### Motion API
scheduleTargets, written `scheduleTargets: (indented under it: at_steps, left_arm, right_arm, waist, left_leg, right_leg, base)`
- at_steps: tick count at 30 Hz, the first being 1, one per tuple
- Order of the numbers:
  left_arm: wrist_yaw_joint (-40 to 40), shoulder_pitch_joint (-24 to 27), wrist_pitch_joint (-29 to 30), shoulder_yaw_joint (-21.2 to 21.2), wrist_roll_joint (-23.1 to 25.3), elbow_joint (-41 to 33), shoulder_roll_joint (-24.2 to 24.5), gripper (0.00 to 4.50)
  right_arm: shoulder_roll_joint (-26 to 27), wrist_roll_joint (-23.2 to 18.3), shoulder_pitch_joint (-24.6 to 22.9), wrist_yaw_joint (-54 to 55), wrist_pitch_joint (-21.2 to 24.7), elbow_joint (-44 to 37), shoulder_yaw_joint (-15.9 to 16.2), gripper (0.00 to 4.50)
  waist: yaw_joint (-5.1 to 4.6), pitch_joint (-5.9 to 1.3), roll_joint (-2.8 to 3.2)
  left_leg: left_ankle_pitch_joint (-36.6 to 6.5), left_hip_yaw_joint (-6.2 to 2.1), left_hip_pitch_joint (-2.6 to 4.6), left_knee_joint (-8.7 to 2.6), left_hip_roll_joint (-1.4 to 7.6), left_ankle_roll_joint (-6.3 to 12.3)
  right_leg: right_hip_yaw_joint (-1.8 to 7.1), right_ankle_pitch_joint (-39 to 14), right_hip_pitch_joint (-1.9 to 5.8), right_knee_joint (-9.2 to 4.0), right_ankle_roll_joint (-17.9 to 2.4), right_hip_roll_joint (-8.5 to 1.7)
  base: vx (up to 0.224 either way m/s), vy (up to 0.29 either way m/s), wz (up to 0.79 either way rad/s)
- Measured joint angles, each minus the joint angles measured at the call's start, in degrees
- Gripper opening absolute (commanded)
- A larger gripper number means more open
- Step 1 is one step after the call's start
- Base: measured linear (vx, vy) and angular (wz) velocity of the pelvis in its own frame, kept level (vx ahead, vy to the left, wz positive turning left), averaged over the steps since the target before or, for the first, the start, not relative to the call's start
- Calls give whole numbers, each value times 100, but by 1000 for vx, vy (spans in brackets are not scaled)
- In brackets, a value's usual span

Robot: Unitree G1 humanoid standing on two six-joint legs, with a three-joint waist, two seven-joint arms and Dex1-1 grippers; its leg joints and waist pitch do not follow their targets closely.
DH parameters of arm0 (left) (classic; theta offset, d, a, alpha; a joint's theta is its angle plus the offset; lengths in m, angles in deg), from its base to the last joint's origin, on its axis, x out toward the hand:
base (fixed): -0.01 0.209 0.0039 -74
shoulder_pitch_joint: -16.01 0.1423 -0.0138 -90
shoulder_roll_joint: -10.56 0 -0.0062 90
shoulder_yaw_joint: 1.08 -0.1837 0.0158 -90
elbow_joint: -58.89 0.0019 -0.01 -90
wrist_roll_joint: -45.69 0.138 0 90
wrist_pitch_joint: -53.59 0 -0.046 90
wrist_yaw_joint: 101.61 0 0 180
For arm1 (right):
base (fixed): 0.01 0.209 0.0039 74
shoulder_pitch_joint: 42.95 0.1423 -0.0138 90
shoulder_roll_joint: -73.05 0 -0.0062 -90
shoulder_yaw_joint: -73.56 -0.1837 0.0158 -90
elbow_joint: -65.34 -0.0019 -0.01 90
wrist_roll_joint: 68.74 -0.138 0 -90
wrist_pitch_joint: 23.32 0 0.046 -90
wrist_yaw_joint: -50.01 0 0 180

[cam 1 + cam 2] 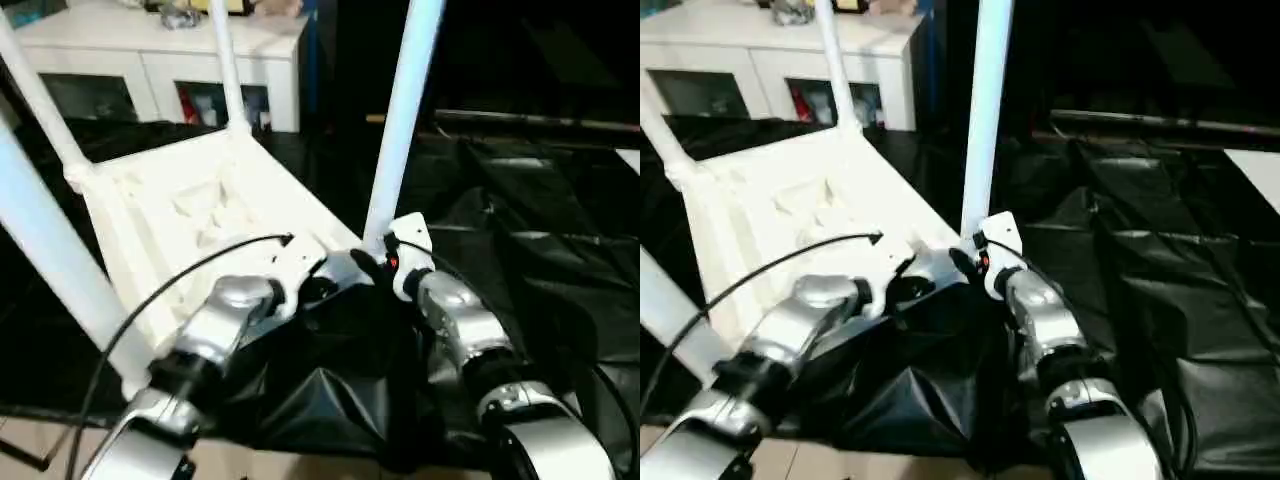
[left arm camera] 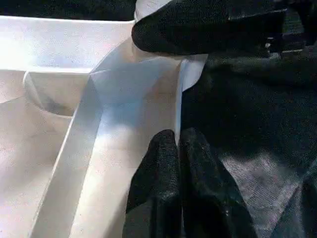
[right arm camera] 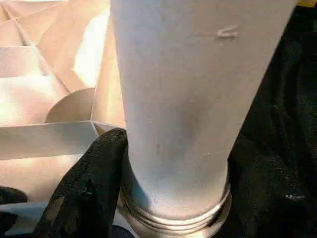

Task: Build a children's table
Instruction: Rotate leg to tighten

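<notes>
The children's table lies upside down on black cloth, its ribbed underside [image 1: 200, 210] facing up. Three white legs [image 1: 228, 60] stand in its other corners. My right gripper [image 1: 385, 258] is shut on the base of the near right leg [image 1: 405, 110], and the right wrist view has a black finger [image 3: 89, 183] pressed against that leg [image 3: 188, 99] just above its threaded end. My left gripper [image 2: 177, 148] is shut, its fingertips against the tabletop's rim [image 2: 181, 94] close beside that corner. My right gripper's finger [image 2: 198, 29] lies just past the rim.
A white cabinet [image 1: 150, 60] with glass-fronted compartments stands behind the table. Crumpled black cloth [image 1: 540, 250] covers the surface to the right and front. A black cable [image 1: 180, 275] arcs over my left forearm.
</notes>
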Motion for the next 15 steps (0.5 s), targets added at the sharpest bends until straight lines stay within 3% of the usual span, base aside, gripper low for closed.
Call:
scheduleTargets:
  at_steps: [2, 4, 5, 9, 15]
  left_arm:
    - [0, -27, -32, -1, 15, 93, -9, 0]
    - [0, -43, -67, 0, 19, 123, -8, 0]
    - [4, -42, -90, -2, 16, 123, 9, 0]
    - [293, 5, -182, 1, -25, 2, 204, 0]
    - [1456, 480, -328, 11, -356, -628, 923, 0]
  right_arm:
    - [8, -10, 0, -2, -35, 14, -19, 337]
    - [38, -58, 0, -12, -40, 14, -37, 339]
    - [37, -80, -1, -79, -58, 14, -64, 374]
    - [-98, -124, -12, -746, -139, 9, -37, 387]
    - [-942, -175, -331, -2996, -380, -522, 504, 387]
  waist:
    - [2, 0, 0]
    - [2, 0, 0]
    - [1, 0, 1]
    - [-15, 2, 9]
    - [-24, -7, 25]
  left_leg:
    - [0, 0, -2, -4, -1, 0]
    - [0, 0, -2, -10, -1, 0]
    - [0, 0, -4, -14, -1, 0]
    - [0, -2, -7, -31, 0, 0]
    - [0, -3, -23, -55, 12, 0]
  right_leg:
    - [-1, 1, -1, 0, 0, 0]
    - [-1, 2, -3, 0, -1, -1]
    - [-2, 2, -6, 0, 0, -1]
    - [-7, 8, -16, 0, 1, 0]
    - [-17, -1, -19, 1, -5, 15]
  base:
    - [0, 0, 0]
    - [0, 0, 0]
    - [0, 0, 0]
    - [0, 0, 0]
    - [0, 0, 0]
